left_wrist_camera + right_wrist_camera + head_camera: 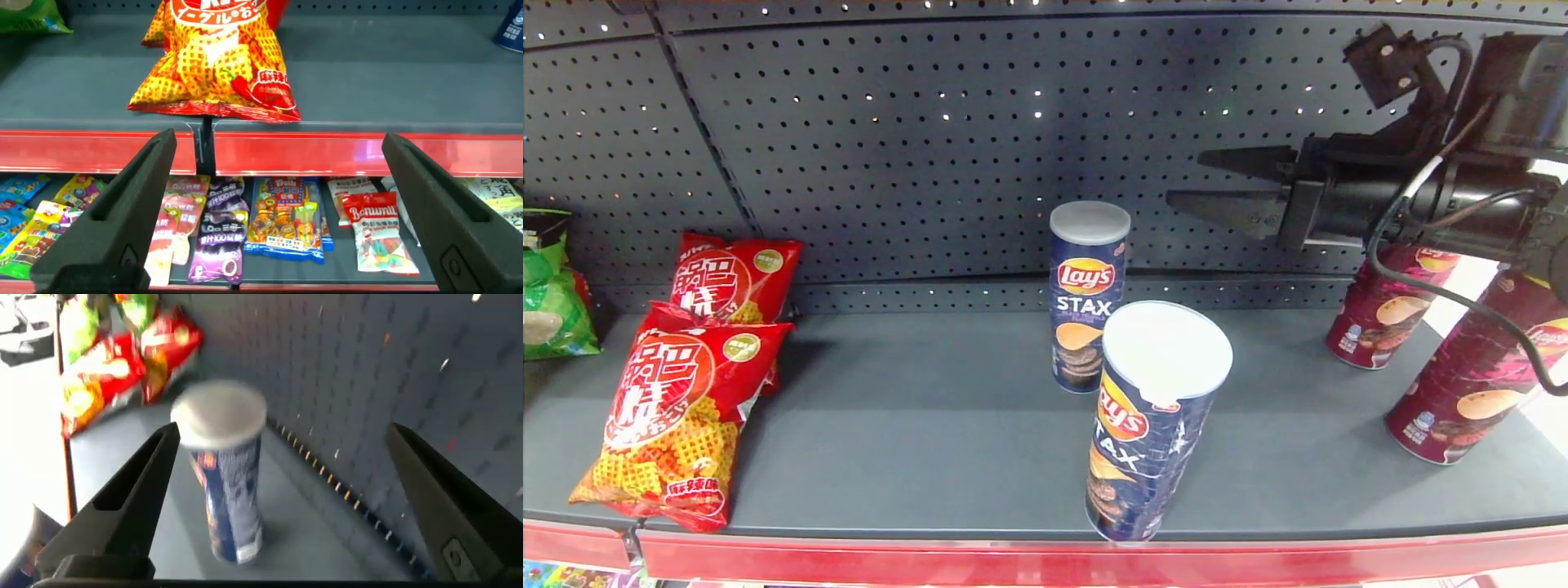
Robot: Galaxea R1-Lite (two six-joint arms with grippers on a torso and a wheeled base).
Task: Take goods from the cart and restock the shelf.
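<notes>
Your left tool [278, 139] is spread apart, in front of the red shelf edge [327, 151], near the red snack bag [216, 65]. Two blue cans stand mid-shelf: the far can [1088, 294], then the near can [1152, 425] just right of it. Your right tool [1188, 180], spread apart and empty, hangs right of the far can, clear of it.

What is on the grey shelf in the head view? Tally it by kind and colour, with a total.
Blue chip canisters: 2
Maroon chip canisters: 2
Red snack bags: 2
Green snack bag, cut off at the edge: 1
Total: 7
</notes>
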